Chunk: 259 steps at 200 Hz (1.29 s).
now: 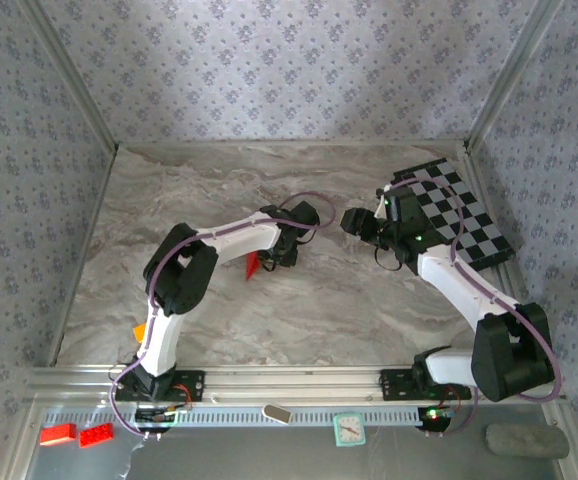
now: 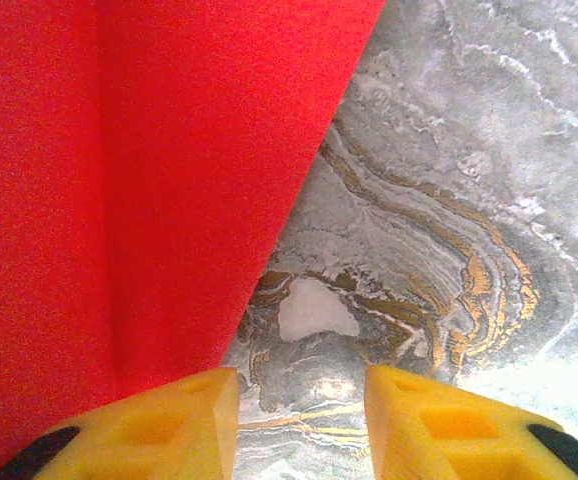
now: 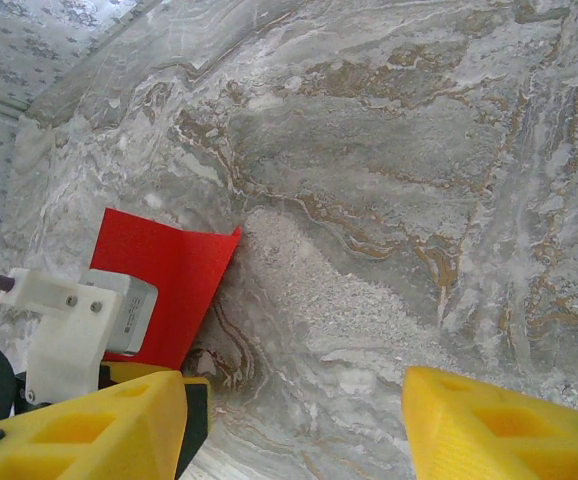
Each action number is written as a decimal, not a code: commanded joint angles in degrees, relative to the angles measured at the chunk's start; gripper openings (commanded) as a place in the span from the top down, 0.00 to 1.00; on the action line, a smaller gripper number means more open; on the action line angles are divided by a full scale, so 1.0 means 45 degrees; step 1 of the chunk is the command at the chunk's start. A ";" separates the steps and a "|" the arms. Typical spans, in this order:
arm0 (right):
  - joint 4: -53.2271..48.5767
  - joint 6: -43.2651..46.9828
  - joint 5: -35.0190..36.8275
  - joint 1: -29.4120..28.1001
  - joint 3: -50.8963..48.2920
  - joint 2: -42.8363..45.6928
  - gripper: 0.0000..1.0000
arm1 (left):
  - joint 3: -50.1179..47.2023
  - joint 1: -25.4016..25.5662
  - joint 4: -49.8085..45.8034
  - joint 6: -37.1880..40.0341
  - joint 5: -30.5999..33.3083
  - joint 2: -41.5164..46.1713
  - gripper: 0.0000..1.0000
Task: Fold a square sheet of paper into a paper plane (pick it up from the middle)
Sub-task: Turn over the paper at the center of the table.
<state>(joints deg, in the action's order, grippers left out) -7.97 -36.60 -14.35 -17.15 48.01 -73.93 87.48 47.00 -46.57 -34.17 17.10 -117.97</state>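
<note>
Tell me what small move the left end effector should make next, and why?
Probably slide the left end effector sideways toward the red paper sheet: its open fingers frame bare marble table, and the sheet's edge lies beside one finger.

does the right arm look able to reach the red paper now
Probably only partly: the left gripper sits between the right gripper and the red paper, covering its near side. One corner lies free on the table.
</note>
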 commanded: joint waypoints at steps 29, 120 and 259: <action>0.0008 -0.0189 0.0080 0.0247 -0.0256 0.0357 0.39 | 0.0268 0.0369 -0.0248 -0.0270 -0.1058 0.0362 0.63; 0.0256 -0.0510 0.0201 0.0592 -0.0588 0.0394 0.38 | -0.2979 0.0581 0.3922 -0.3195 -0.5756 0.3521 0.48; 0.0678 -0.0636 -0.0222 0.0359 -0.0542 0.0023 0.30 | -0.4905 -0.3290 0.6625 -0.4243 -0.6041 0.3100 0.39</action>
<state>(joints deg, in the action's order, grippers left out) -5.56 -38.59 -14.81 -15.14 45.67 -73.38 66.81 33.58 -20.27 -50.76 -7.51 -101.75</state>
